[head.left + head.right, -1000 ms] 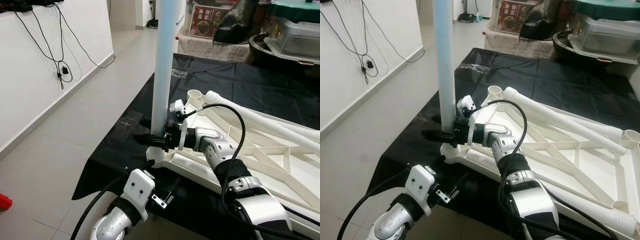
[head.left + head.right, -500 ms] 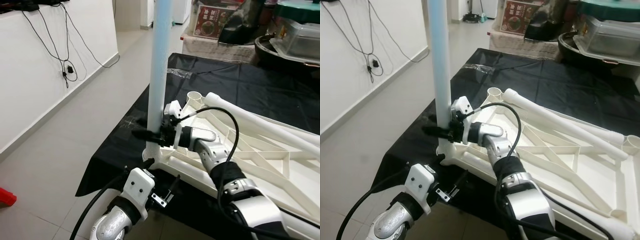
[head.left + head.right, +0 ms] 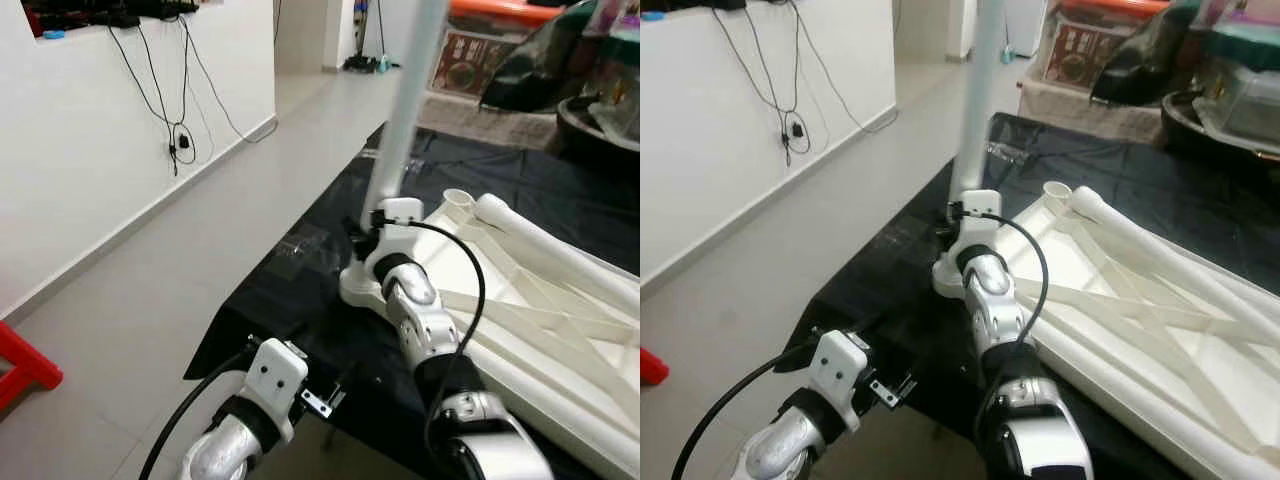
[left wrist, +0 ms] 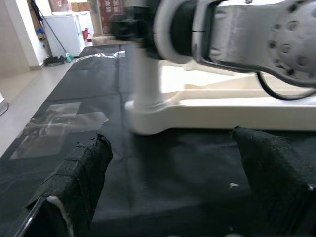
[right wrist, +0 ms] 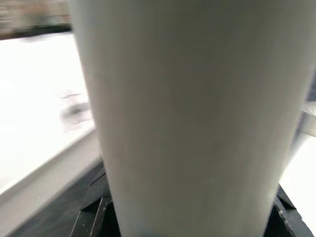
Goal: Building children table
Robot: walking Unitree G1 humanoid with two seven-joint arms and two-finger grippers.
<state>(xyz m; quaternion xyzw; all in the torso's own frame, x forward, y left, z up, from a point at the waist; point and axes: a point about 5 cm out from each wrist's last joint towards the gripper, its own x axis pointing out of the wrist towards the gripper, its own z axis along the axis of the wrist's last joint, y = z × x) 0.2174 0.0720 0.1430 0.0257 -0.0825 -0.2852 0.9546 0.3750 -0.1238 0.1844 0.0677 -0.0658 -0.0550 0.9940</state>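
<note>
A white table top lies upside down on a black cloth. One white leg stands upright in its near-left corner socket. My right gripper is shut on this leg just above the socket; in the right wrist view the leg sits between the black fingers. More white legs lie across the table top. My left gripper hangs low in front of the corner, open, with nothing between its fingers.
The cloth's edge ends near my left arm, with tiled floor beyond. A white wall with hanging cables runs along the left. A red object sits on the floor. Boxes and containers stand behind the table.
The whole picture has shifted, so the camera has moved. My right wrist has swung in close against the leg, still shut on it. The left arm stays low.
</note>
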